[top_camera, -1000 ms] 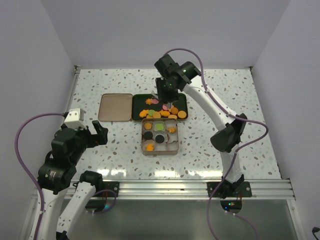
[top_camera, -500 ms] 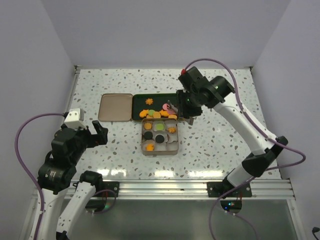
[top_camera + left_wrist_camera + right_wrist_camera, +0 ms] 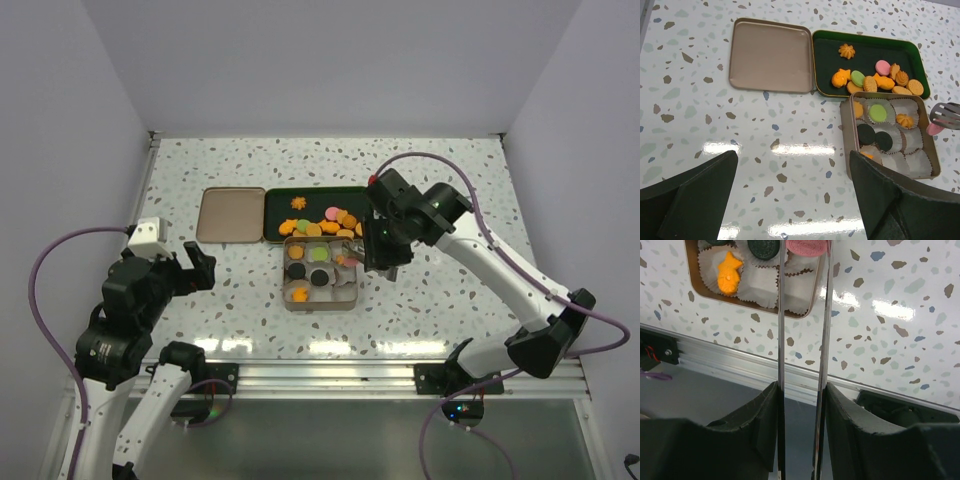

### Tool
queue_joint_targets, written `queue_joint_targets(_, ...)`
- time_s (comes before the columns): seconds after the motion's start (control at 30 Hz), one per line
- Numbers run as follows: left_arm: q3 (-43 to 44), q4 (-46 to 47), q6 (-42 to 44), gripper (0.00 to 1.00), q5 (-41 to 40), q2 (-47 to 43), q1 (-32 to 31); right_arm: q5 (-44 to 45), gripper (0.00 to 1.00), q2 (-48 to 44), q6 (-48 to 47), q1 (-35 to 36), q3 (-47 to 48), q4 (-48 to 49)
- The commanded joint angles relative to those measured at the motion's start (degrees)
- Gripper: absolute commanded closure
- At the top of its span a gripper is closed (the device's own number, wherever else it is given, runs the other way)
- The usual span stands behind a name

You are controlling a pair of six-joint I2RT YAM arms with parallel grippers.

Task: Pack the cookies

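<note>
Pink cookie (image 3: 807, 246), long axis crosswise between the right gripper's (image 3: 352, 258) pinching jaws, at the tin (image 3: 844, 135) rim; left gripper (image 3: 793, 155) gapes.

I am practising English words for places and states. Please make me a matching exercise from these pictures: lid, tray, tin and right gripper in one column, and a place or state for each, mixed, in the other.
Column one
1. lid
2. tray
3. tin
4. right gripper

Column two
a. shut on a pink cookie
b. lined with paper cups
c. bare, left of the tray
d. holds loose cookies, no cups

Pairs: 1-c, 2-d, 3-b, 4-a
</note>
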Motion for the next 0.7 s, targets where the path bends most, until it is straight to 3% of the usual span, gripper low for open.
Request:
queue_joint_targets(0.0,0.1,2.5,1.2,0.01,0.3,-0.8,-0.4,-1.3,0.59,-1.2,1.4,1.3,-0.6,2.9)
queue_joint_targets(0.67,0.1,2.4,1.0,0.01,-0.4,-1.5,-0.4,-0.6,0.59,1.3,0.6,3.0,-5.1,5.8)
